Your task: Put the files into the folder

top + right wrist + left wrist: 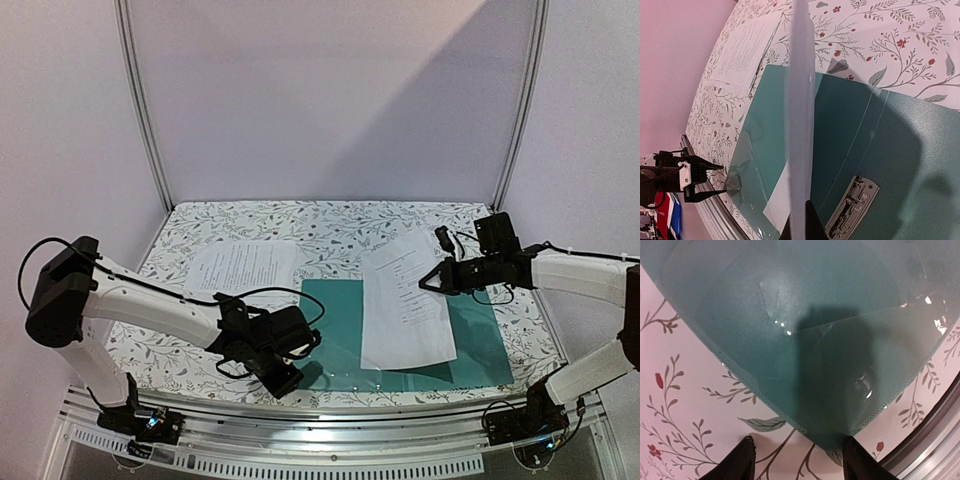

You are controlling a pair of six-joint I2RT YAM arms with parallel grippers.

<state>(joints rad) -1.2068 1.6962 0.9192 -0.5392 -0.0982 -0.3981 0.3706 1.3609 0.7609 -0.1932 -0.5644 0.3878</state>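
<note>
Left claw (800,464) is spread moderately wide and holding nothing, one finger on each side of the near left corner of the folder (335,320), low over the cloth. Right claw (438,277) is pinched shut on the right edge of a printed sheet (405,310), and that sheet hangs over the middle of the folder. The teal folder lies open and flat, its silver clip (852,207) showing on the inside. A second sheet (240,265) lies flat just beyond the folder's far left corner. Under the folder there's a white tablecloth (300,220) printed with grey leafy sprigs and small red buds. Nearer than the folder runs a metal rail (330,430). Behind it stand pale lilac walls (330,100), framed by two slim metal posts (140,100).
</note>
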